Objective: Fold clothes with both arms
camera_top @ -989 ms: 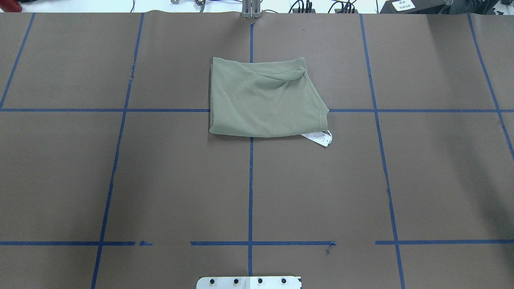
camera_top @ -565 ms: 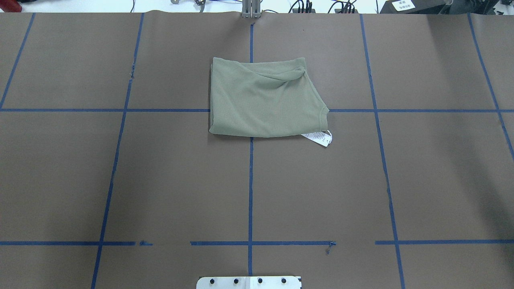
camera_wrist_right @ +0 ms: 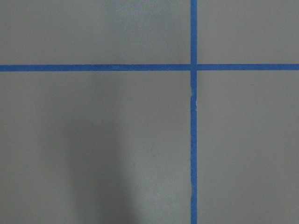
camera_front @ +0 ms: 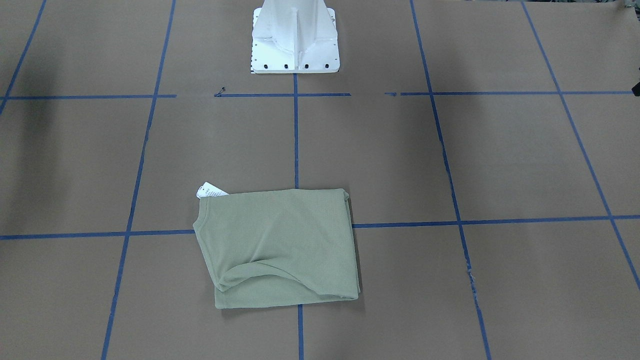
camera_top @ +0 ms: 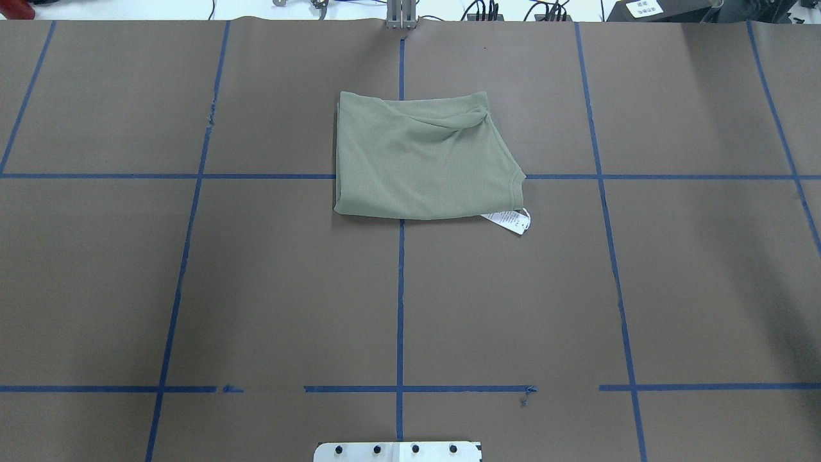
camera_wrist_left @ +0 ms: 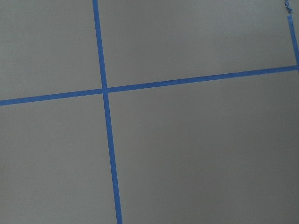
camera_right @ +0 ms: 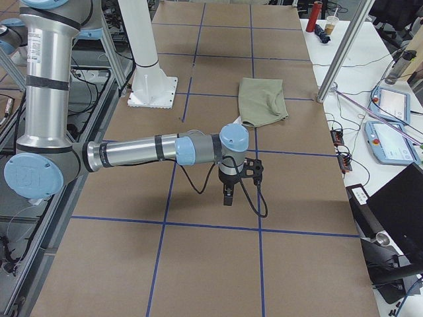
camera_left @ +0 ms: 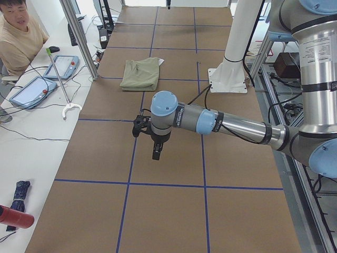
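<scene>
The sage-green shirt (camera_top: pixel 417 160) lies folded into a rough rectangle on the brown table, far from the robot's base, with a white tag (camera_top: pixel 510 220) poking out at its near right corner. It also shows in the front view as the shirt (camera_front: pixel 280 245). Neither arm touches it. The left gripper (camera_left: pixel 156 153) hangs over bare table in the left side view, well away from the shirt (camera_left: pixel 141 74). The right gripper (camera_right: pixel 227 198) hangs the same way in the right side view. I cannot tell whether either is open or shut. Both wrist views show only table and blue tape.
Blue tape lines (camera_top: pixel 400 289) divide the brown table cover into squares. The white metal base (camera_front: pixel 295 45) stands at the robot's edge. A person (camera_left: pixel 18 37) sits by tablets (camera_left: pixel 29 90) beyond the far edge, near a metal pole (camera_left: pixel 79 37).
</scene>
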`<state>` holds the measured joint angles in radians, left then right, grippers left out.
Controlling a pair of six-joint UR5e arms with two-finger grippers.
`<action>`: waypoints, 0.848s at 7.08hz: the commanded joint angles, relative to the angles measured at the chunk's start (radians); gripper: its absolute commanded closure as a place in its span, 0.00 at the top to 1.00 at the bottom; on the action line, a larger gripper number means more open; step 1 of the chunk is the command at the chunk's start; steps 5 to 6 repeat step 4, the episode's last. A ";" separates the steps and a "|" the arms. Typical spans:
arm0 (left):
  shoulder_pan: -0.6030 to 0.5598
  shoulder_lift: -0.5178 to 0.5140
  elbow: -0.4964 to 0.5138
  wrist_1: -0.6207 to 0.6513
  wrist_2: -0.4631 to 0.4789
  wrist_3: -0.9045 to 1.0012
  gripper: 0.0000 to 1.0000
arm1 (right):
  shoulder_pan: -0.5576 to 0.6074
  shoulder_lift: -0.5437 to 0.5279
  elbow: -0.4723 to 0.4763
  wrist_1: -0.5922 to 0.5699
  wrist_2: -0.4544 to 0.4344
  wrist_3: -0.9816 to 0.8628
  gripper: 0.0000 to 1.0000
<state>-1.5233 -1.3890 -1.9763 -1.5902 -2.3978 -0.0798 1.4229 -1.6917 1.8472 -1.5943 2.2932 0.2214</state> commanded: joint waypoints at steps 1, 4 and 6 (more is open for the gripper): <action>0.000 0.001 -0.004 -0.001 0.000 0.000 1.00 | -0.002 0.001 -0.028 0.001 0.000 0.003 1.00; 0.000 0.001 -0.010 -0.002 0.000 0.000 1.00 | -0.010 0.003 -0.040 -0.001 0.005 0.001 1.00; 0.000 0.001 -0.010 -0.002 0.000 0.000 1.00 | -0.010 0.003 -0.040 -0.001 0.005 0.001 1.00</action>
